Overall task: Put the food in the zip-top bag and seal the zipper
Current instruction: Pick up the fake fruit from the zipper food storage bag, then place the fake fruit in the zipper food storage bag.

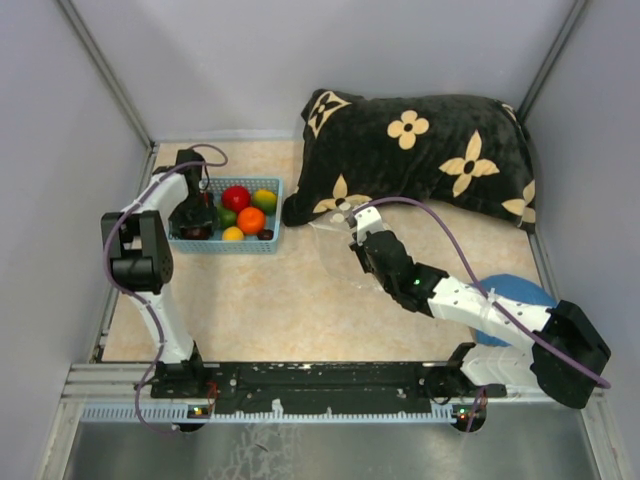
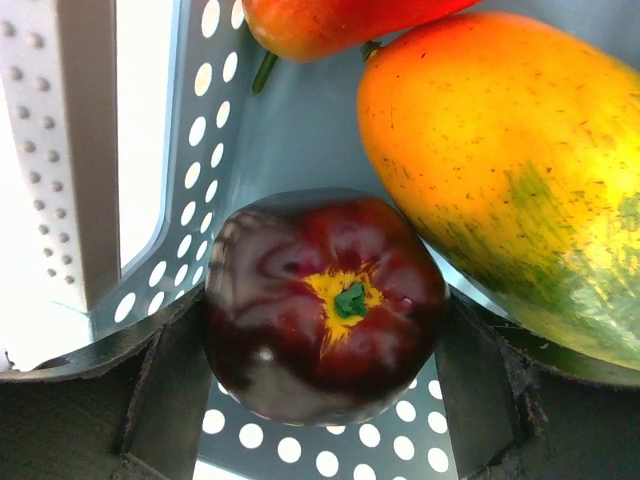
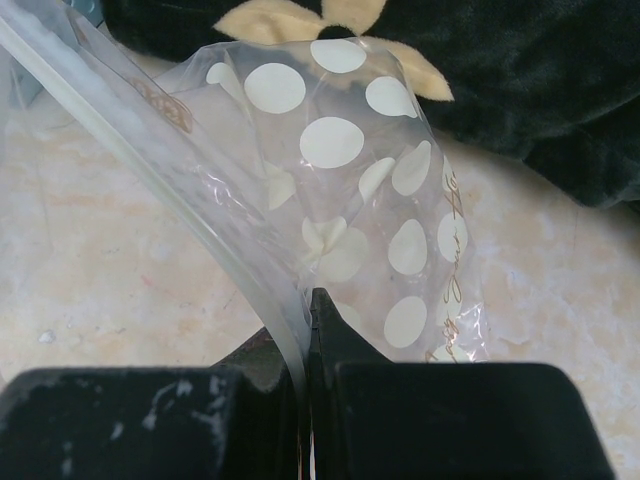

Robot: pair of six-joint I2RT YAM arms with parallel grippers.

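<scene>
Brown-red toy fruit (image 2: 325,300): in a corner of the blue basket (image 2: 200,150), stem end facing the wrist, centred between the left jaws.
Left jaws: spread at its two flanks; whether they press it cannot be told.
Right jaws: closed on the zip-top bag (image 3: 340,150) beside the zipper (image 3: 150,170).
Bag position: over the tabletop (image 1: 280,300), well right of the basket.
Coming move: likely squeeze, then open again.

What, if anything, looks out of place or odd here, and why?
The black pillow with cream flowers, at the table's far side just behind the zip-top bag, is odd for a food-packing setup. Nothing looks spilled or damaged.
</scene>
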